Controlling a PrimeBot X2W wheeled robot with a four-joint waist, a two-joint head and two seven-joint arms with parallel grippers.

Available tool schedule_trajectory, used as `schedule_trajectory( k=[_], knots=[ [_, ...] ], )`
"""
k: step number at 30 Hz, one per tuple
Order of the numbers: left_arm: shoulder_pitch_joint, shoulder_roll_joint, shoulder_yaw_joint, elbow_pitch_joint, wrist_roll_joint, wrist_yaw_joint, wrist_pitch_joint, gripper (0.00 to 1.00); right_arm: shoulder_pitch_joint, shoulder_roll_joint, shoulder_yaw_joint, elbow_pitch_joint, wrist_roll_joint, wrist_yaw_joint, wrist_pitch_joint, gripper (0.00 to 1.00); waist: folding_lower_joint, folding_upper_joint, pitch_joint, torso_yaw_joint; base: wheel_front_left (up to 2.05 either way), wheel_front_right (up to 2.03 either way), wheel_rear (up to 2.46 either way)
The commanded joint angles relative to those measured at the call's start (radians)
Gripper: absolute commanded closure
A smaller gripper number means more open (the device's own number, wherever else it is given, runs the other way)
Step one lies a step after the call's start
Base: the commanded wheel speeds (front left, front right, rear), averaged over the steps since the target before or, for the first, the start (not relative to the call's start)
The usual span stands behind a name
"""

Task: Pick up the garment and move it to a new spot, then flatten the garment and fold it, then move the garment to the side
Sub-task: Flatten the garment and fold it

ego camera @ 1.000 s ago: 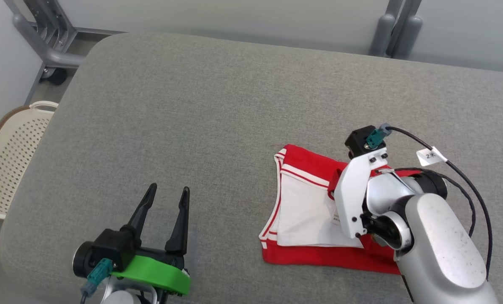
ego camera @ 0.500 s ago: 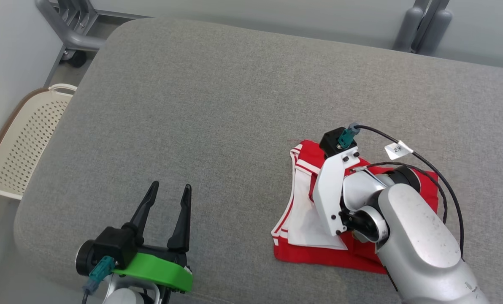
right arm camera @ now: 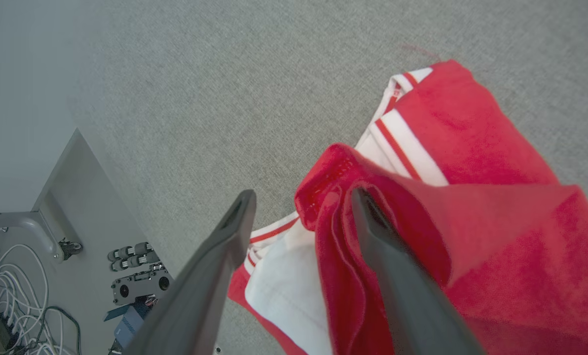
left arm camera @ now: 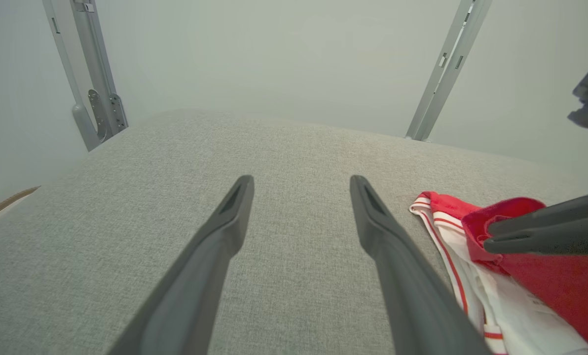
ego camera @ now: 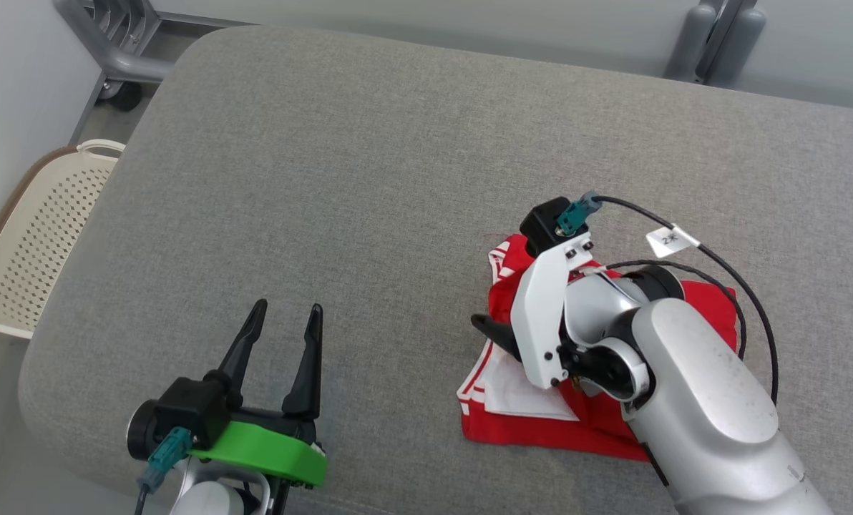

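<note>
Right gripper [right arm camera: 302, 195] spread wide, holding nothing, one finger under a fold of the red-and-white garment [ego camera: 541, 429] on the padded table [ego camera: 398, 143]; left gripper [ego camera: 287, 307] wide too, empty. Risks dragging that fold undone on withdrawal.

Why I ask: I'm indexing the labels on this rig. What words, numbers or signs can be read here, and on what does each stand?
"2", followed by a mark too small to make out: on the white tag on the black cable at the right arm.
Faint grey print on the white inner side of the garment: too blurred to read.
No other text is legible.
</note>
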Motion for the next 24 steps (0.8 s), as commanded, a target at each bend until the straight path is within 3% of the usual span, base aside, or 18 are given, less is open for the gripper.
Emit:
schedule_trajectory(
  k=[1, 9, 16, 24],
  knots=[
    [-0.012, -0.003, 0.006, 0.0, 0.001, -0.003, -0.002, 0.0, -0.014, -0.008, -0.006, -0.03, 0.017, 0.0, -0.024, 0.0, 0.0, 0.0, -0.002, -0.004, 0.0, 0.0, 0.0],
    [0.002, -0.001, 0.028, -0.007, 0.013, -0.003, -0.002, 0.0, 0.017, -0.094, -0.134, -0.198, -0.04, 0.0, -0.204, 0.0, 0.0, 0.0, -0.017, -0.03, 0.0, 0.0, 0.0],
    [0.013, -0.002, 0.03, -0.012, 0.017, -0.003, -0.002, 0.0, 0.119, -0.161, -0.221, -0.257, -0.132, 0.0, -0.288, 0.0, 0.0, 0.0, -0.023, -0.049, 0.0, 0.0, 0.0],
    [0.012, -0.002, 0.033, -0.014, 0.016, -0.003, -0.002, 0.0, 0.296, -0.199, -0.204, -0.294, -0.152, 0.0, -0.36, 0.0, 0.0, 0.0, -0.024, -0.063, 0.0, 0.0, 0.0]
  ],
)
